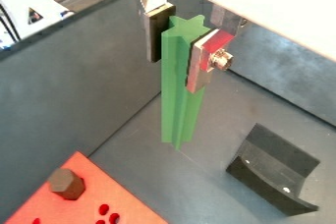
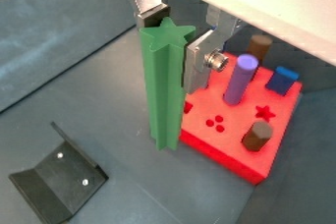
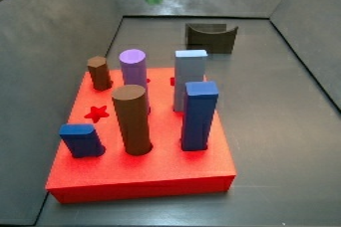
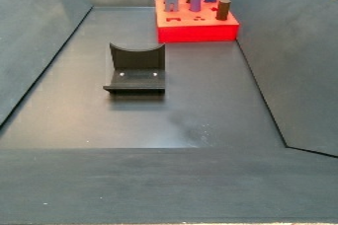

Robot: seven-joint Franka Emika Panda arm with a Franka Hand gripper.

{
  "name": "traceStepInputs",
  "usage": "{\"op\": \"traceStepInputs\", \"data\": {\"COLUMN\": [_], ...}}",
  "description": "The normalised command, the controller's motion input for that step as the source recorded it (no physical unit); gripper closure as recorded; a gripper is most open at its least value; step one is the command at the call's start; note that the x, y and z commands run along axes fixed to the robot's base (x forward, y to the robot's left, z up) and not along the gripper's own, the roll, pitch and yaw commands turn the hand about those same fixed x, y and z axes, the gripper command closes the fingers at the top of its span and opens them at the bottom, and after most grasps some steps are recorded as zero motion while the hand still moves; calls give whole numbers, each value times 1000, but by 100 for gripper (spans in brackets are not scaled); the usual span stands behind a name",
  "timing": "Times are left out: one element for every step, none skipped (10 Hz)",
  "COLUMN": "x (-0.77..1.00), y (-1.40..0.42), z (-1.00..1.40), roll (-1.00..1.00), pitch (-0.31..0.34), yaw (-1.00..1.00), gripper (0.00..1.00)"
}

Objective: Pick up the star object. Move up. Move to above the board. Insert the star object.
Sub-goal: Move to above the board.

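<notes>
The gripper [image 2: 175, 39] has its jaws clamped on the tall green star-section rod [image 2: 161, 85], hanging clear of the floor beside the flat red holed board [image 2: 231, 156]. By the look of it the lift is under way; next comes carrying it above the star-shaped hole [image 3: 96, 113].

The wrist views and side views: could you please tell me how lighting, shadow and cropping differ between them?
In both wrist views a bright white band overexposes one corner, while the tool gripping the green rod stays sharp; in a side view the red board is evenly lit, the rod cropped by the frame edge; in the far side view the board is small, its peg tops cropped.
</notes>
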Motion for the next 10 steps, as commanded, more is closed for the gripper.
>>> {"op": "traceStepInputs", "data": {"x": [18,14,9,9,189,206,234,281,266,200], "y": [-79,-57,-41,-30,-1000,-1000,-1000,-1000,-950,-643], "z": [698,537,379,169,-73,-76,-74,-57,-49,-25], "roll": [-37,-33,-32,-29,84,140,142,85,72,72], "pitch": [86,86,86,86,318,302,291,257,187,147], "yaw": [21,22,23,22,206,185,152,69,33,26], "gripper": [100,100,100,100,100,100,100,100,100,100]}}
